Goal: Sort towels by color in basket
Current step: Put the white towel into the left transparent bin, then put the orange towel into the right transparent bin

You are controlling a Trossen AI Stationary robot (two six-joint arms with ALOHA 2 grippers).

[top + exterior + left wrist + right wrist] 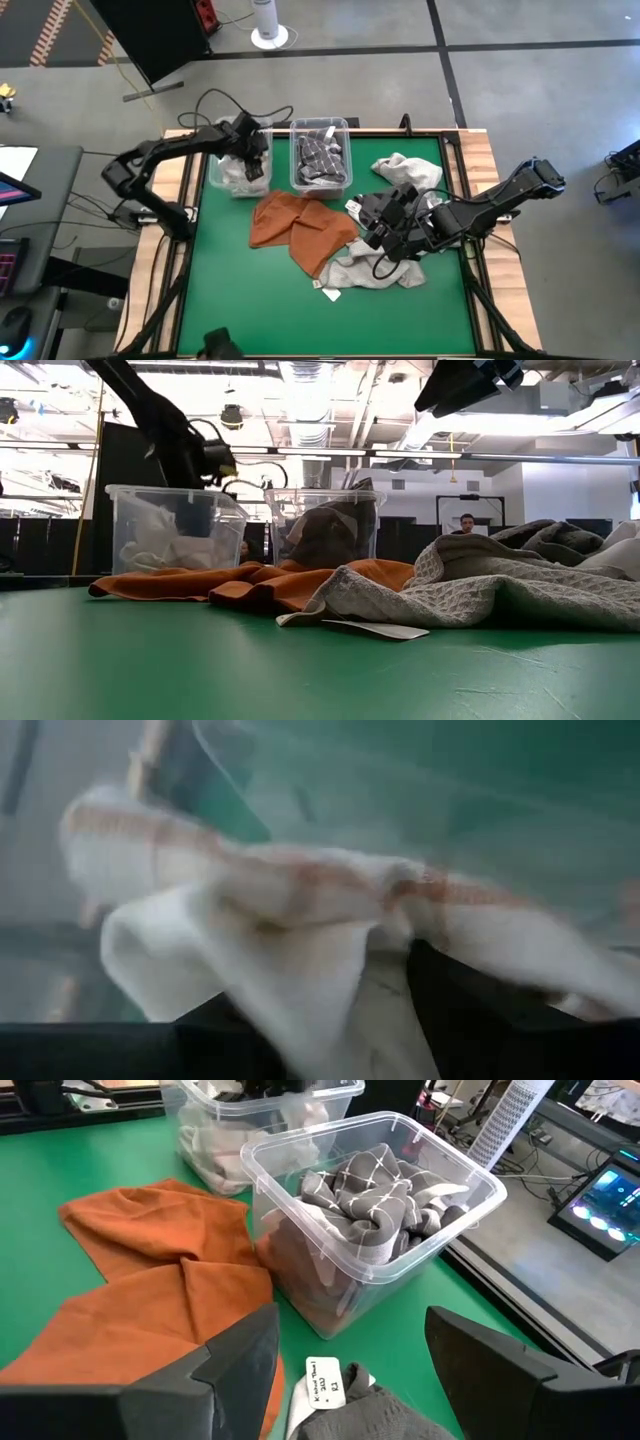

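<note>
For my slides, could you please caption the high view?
Left gripper over the left bin of white towels; open right gripper above a grey towel beside the orange towel.

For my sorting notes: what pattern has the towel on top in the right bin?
Grey with a white grid, clearest in the right wrist view.

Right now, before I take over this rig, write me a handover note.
Left end effector: over the left clear plastic bin, with a white red-checked towel at its fingers; whether it grips it I cannot tell.
Right end effector: open, above the light grey knitted towel, holding nothing.
Done: grey white-grid towel in the right clear plastic bin; pale cloths in the left bin.
Left: rust-orange towel, light grey towel and white towel, all loose on the green table.
</note>
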